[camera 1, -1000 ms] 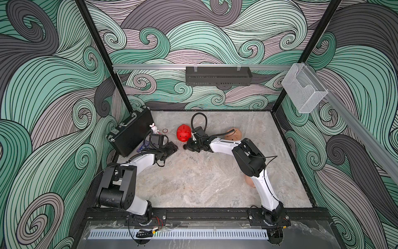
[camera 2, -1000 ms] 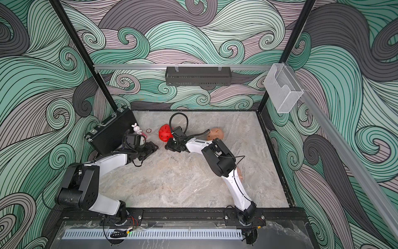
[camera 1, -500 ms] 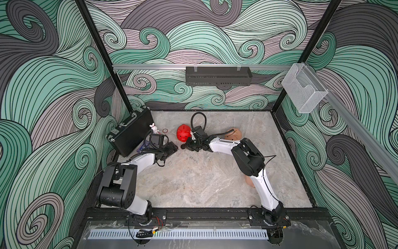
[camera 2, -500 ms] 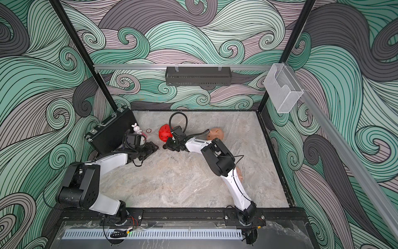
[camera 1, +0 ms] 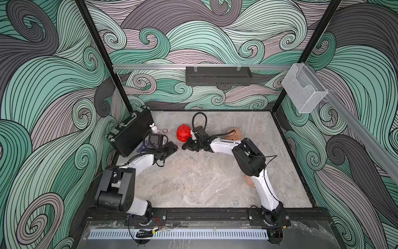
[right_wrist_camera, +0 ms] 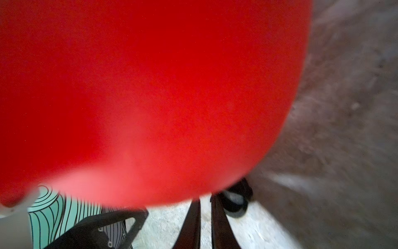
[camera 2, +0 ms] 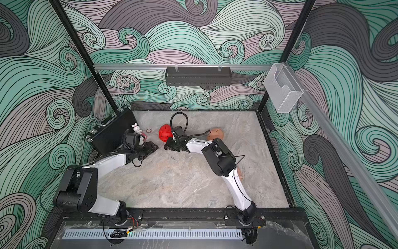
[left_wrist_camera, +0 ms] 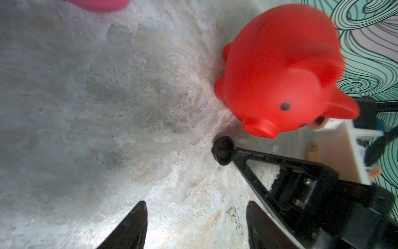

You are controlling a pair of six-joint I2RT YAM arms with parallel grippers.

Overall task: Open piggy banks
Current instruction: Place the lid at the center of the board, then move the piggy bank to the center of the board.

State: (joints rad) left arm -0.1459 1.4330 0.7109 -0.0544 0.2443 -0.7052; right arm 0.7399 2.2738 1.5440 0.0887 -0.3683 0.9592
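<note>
Red piggy bank point(camera 1: 183, 134): it sits on the table point(camera 1: 193, 183) toward the back, just behind both claws, snout pointing at them. You cannot see its belly.
Plug point(left_wrist_camera: 224, 151): a black round plug lies on the table just in front of the snout, touching the tip of the right claw. You can judge this bank open.
Right gripper point(right_wrist_camera: 205, 207): the jaws are nearly together with a thin slit. The plug sits at one finger's outer side, so you cannot tell whether it is pinched.
Left gripper point(left_wrist_camera: 196, 203): the jaws are apart with nothing between them.
Peach piggy banks: one point(camera 1: 235, 133) lies behind the right forearm, the other point(camera 1: 249, 182) under that arm near its elbow. Your right arm is nearer to both.
Arm pose: both arms are stretched low, tips facing each other across a small gap.
</note>
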